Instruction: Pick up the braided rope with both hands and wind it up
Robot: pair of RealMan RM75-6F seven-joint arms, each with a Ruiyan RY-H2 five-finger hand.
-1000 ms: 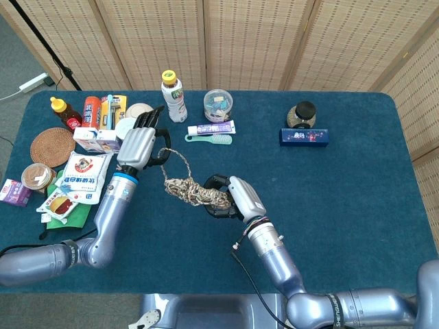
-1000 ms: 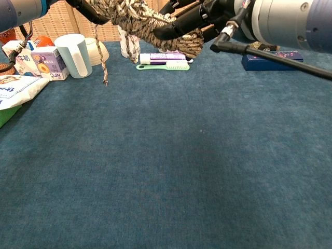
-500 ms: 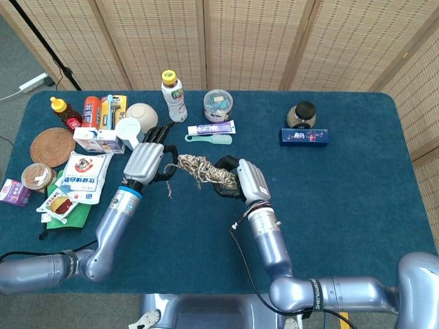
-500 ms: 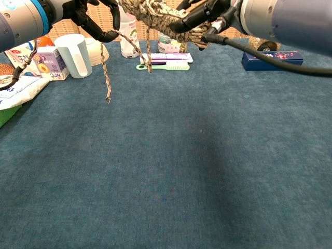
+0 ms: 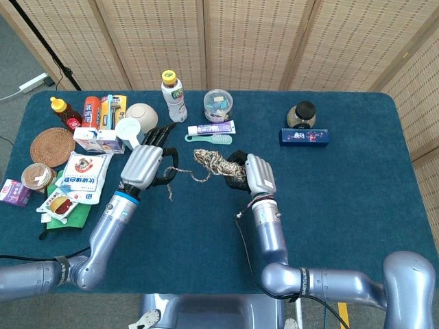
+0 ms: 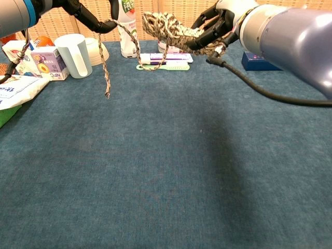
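Note:
The braided rope point(image 5: 218, 163) is a beige-and-brown wound bundle held in the air over the table's middle. My right hand point(image 5: 257, 173) grips the bundle from its right side, fingers curled around it; the chest view shows the same hand point(image 6: 220, 23) and bundle point(image 6: 168, 28) at the top. A single strand runs left from the bundle to my left hand point(image 5: 147, 164), which pinches it. Below that hand the rope's loose end point(image 6: 106, 78) dangles free above the cloth. The left hand point(image 6: 85, 13) is partly cut off at the chest view's top edge.
Behind the hands lie a comb point(image 5: 211, 139) and a toothpaste box point(image 5: 211, 128), with a bottle point(image 5: 173, 87), a cup point(image 5: 127, 130) and a bowl point(image 5: 141, 112) nearby. Cartons, snack bags and a coaster point(image 5: 52, 146) crowd the left side. A blue box point(image 5: 304, 136) lies at the right.
The right hand has carried the bundle further from me and to the right. The left hand has drawn away from the bundle, so a short strand now spans between them.

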